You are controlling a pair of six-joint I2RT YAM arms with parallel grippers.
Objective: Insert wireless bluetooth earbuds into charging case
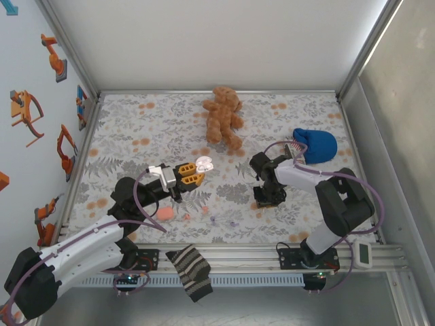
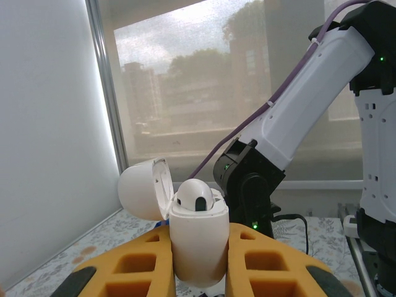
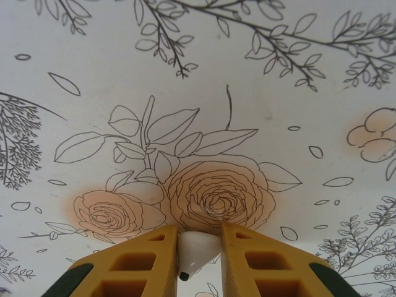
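Note:
The charging case (image 2: 197, 247) is a white pebble shape with its lid (image 2: 143, 189) flipped open to the left. My left gripper (image 2: 199, 230) is shut on the case and holds it upright above the table. One white earbud (image 2: 197, 197) sits in the case's top. In the top view the left gripper (image 1: 193, 175) holds the case (image 1: 204, 163) at mid-table. My right gripper (image 3: 199, 231) points down close over the flowered tablecloth, part open around a second white earbud (image 3: 198, 249). The right gripper (image 1: 269, 197) stands to the right of the case.
A brown teddy bear (image 1: 224, 117) lies at the back centre and a blue cap (image 1: 316, 145) at the back right. A salmon-pink piece (image 1: 165, 214) and several tiny bits (image 1: 204, 210) lie near the front edge. A striped sock (image 1: 190, 272) hangs over the front rail.

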